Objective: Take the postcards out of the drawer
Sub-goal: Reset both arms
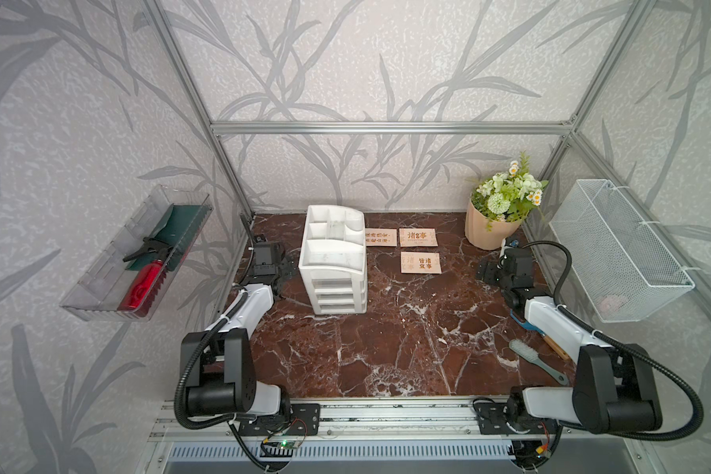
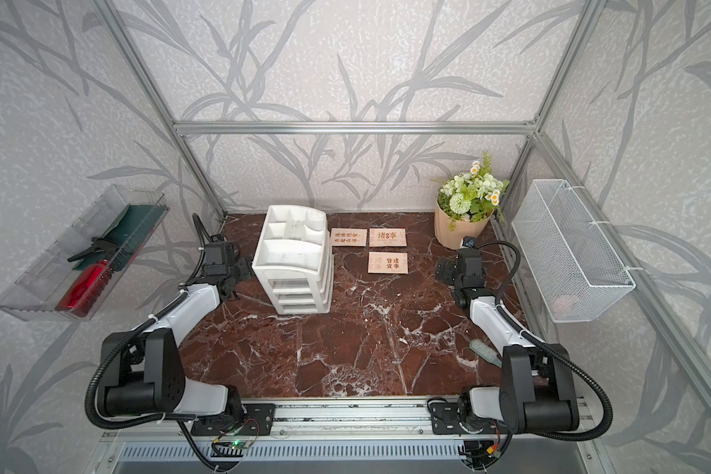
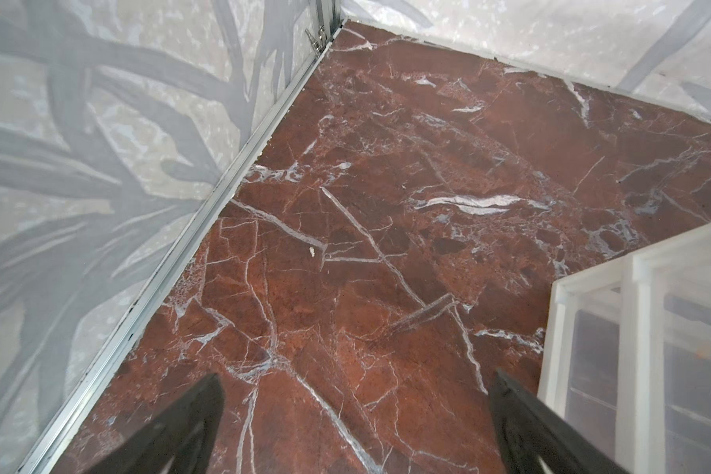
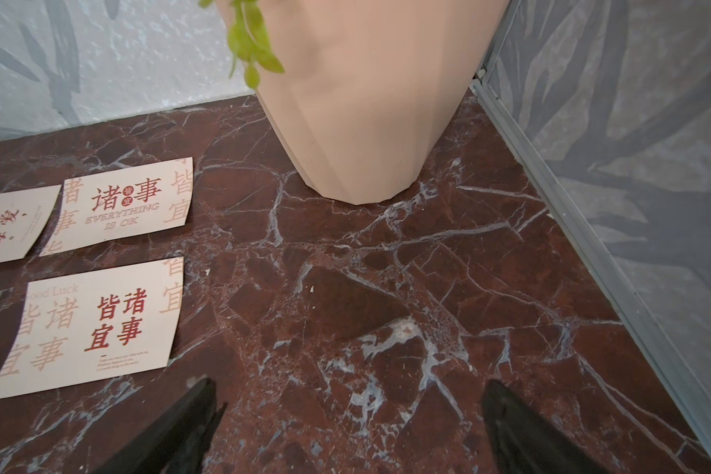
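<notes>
Evidently the fetching was all but done. Nearest, the left gripper (image 3: 356, 390) hung spread and empty just left of the drawer unit (image 1: 332, 266). The right gripper (image 4: 349, 388), equally spread and empty, hung well to that unit's right. Farther back, the postcards (image 1: 418, 238) lay flat on the table (image 1: 386, 349), all three just right of the unit's rear half, none overlapping. The step in hand looked like a clean retreat: rise straight up, jaws wide, grazing neither unit nor card. Only the right wrist view made the print legible, "EVERYTHING IS OK". Only the top views showed the drawers, seemingly pushed in. The left wrist view caught just a corner of the unit.
</notes>
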Controlling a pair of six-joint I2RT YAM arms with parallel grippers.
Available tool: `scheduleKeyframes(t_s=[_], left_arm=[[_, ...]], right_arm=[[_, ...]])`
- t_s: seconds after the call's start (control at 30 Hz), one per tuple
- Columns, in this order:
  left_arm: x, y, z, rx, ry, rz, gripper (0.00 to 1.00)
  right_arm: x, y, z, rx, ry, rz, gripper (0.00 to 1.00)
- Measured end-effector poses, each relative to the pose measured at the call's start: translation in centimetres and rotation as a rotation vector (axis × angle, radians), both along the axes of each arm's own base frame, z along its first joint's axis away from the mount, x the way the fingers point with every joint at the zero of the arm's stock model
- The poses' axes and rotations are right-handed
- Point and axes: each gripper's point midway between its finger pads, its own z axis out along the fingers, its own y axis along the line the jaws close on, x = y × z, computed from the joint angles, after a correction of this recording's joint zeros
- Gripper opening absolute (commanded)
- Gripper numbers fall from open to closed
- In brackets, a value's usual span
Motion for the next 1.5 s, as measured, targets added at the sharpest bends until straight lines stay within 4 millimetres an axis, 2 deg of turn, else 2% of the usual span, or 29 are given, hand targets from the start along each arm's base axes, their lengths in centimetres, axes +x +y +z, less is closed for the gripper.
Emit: scheduleKeyframes(t_s=[0.17,0.27,0.5,0.67,0.73,0.9,1.03,1.23,1.5], left_arm=[[0.2,0.0,-1.1,0.017,-0.05,-0.015,0.99],[0.1,-0.3,-2.4,0.02,-0.065,-0.039,0.99],[-0.1,-2.2,-5.9,-0.009,-0.089,-0.158,0.99],[0.3,-4.0,-5.5,-0.026,-0.168,-0.267,0.99],[-0.1,-4.5,-5.4,-0.021,-0.21,-0.295,0.99],[-1.9,-4.5,-6.9,-0.006,-0.236,-0.293,0.99],[-1.5,-4.0,-6.0,0.021,-0.271,-0.267,0.99],[-1.1,-3.7,-5.0,0.041,-0.314,-0.252,0.99],[-1.0,-3.6,-4.6,0.045,-0.329,-0.251,0.99]], right_arm=[[0.3,-0.2,0.1,-0.04,-0.049,0.014,0.99],[-0.1,-0.1,-0.8,-0.055,-0.064,0.026,0.99],[-0.6,0.5,-4.1,-0.08,-0.092,0.083,0.99],[-1.8,2.4,-8.0,-0.124,-0.107,0.167,0.99],[-2.3,3.2,-9.2,-0.135,-0.073,0.2,0.99],[-0.8,3.5,-6.7,-0.15,-0.168,0.208,0.99],[-0.3,3.6,-5.8,-0.156,-0.204,0.209,0.99],[-0.2,3.6,-5.4,-0.164,-0.222,0.211,0.99],[-0.2,3.7,-5.4,-0.167,-0.223,0.219,0.99]])
